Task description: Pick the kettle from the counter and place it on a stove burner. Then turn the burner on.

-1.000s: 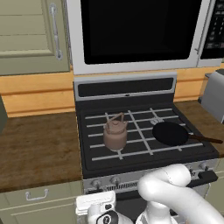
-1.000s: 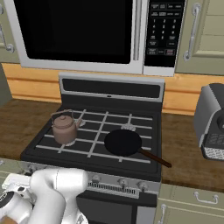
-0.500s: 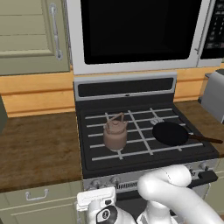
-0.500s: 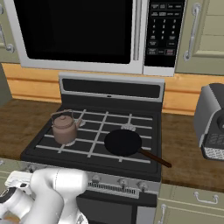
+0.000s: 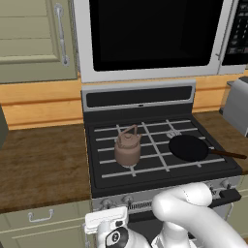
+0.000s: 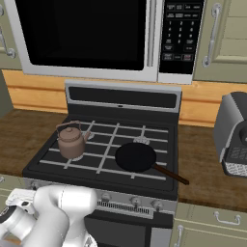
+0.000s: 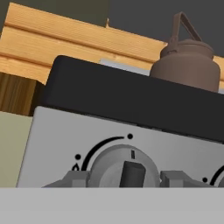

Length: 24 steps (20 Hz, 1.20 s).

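Observation:
The brownish-mauve kettle point(image 5: 127, 147) point(image 6: 71, 141) point(image 7: 187, 61) stands upright on the black grate over the front left stove burner. A bare silver stove burner point(image 5: 173, 133) point(image 6: 140, 140) shows at the back right. The dark wood counter point(image 5: 43, 164) point(image 6: 19, 132) lies left of the stove. My gripper point(image 7: 124, 178) is low in front of the stove's silver panel and open, its fingertips point(image 7: 74, 178) flanking the leftmost knob point(image 7: 124, 168). That knob's pointer mark stands at the top.
A black frying pan point(image 5: 189, 147) point(image 6: 136, 157) rests on the front right burner, its handle pointing right. A coffee machine point(image 6: 234, 135) stands on the right counter. The microwave point(image 5: 150, 34) hangs above the stove.
My hand has crept a little upward and closer to the stove's front panel. The kettle and the pan have stayed put.

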### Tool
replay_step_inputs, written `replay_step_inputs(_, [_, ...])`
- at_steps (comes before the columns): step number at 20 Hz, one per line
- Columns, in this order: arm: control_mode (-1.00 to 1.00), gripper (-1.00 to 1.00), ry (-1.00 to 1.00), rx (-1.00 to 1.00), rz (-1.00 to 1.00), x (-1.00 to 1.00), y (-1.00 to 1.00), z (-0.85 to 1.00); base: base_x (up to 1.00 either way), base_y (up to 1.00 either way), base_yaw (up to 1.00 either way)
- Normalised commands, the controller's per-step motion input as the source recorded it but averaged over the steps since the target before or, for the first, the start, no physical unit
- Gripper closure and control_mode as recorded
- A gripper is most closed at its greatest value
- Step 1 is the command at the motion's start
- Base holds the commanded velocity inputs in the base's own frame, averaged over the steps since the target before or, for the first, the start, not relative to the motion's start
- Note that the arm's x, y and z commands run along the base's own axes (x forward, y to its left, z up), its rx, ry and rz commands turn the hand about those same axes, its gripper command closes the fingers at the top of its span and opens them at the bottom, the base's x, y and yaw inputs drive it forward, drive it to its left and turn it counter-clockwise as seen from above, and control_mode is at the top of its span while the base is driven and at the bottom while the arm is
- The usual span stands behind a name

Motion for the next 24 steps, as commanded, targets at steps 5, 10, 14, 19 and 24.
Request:
replay_step_inputs(5, [-1.00, 1.00, 0.00, -0.13, 0.02, 0.11, 0.00, 0.00, 0.00, 0.00, 0.00])
replay_step_inputs(10, [-1.00, 1.00, -0.01, -0.27, 0.04, 0.02, 0.10, 0.01, 0.00, 0.00, 0.00])
replay_step_inputs(14, [-1.00, 1.00, 0.00, -0.35, 0.04, 0.06, 0.29, 0.10, 0.00, 0.00, 0.00])
replay_step_inputs(19, [-1.00, 1.00, 0.01, -0.43, 0.01, 0.02, 0.50, 0.28, 0.00, 0.00, 0.00])
replay_step_inputs(24, [-1.00, 1.00, 0.01, -0.53, 0.00, 0.05, 0.79, 0.30, 0.00, 0.00, 0.00])
